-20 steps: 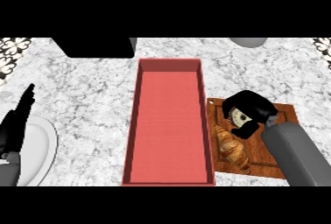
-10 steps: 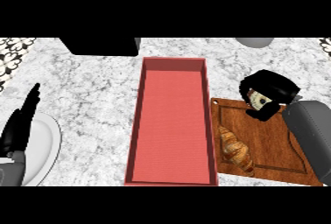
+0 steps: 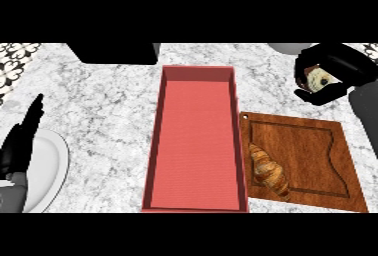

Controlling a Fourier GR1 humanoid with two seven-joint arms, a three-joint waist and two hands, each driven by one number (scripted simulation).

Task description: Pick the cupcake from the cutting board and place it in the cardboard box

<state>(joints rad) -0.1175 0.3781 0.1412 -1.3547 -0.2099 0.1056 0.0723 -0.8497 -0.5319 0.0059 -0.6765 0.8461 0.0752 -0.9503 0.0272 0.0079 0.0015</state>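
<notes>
My right hand (image 3: 341,65) is curled round the cupcake (image 3: 320,79), of which only a pale frosted top with a brown edge shows between the fingers. It hangs at the upper right, beyond the far edge of the wooden cutting board (image 3: 306,150) and to the right of the long red cardboard box (image 3: 196,140). The box lies open in the middle of the counter, with nothing inside. My left hand (image 3: 22,137) rests open at the left edge, fingers pointing up.
A croissant (image 3: 269,171) lies on the board's left side, close to the box wall. A white plate (image 3: 46,170) sits at the lower left under my left hand. A black object (image 3: 114,52) stands at the back left, and a pale round object (image 3: 289,47) at the back right.
My right hand has lifted the cupcake off the cutting board and carried it up and away, past the board's far edge. The left hand has stayed where it was.
</notes>
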